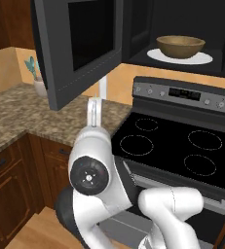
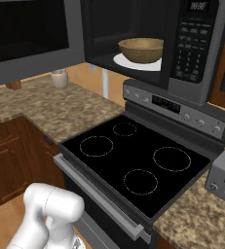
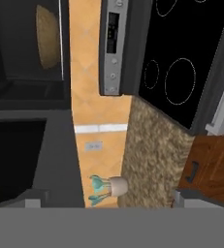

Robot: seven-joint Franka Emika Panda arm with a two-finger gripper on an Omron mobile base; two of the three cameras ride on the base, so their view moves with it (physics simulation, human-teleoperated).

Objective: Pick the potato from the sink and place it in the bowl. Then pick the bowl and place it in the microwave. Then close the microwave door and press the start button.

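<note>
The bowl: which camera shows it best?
The left base view: the bowl sits close on the white turntable plate inside the microwave. The right base view shows it partly cut off; the hand view shows it sideways and dim.

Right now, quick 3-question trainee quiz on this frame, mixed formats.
1. True or false: the bowl sits on the white plate inside the microwave.
2. Multiple choice: the microwave door is A) shut, B) swung open, C) missing.
3. Short answer: what lies directly below the microwave?

Key
1. True.
2. B. It hangs open to the left of the cavity.
3. The stove, with its black cooktop and four burner rings.
</note>
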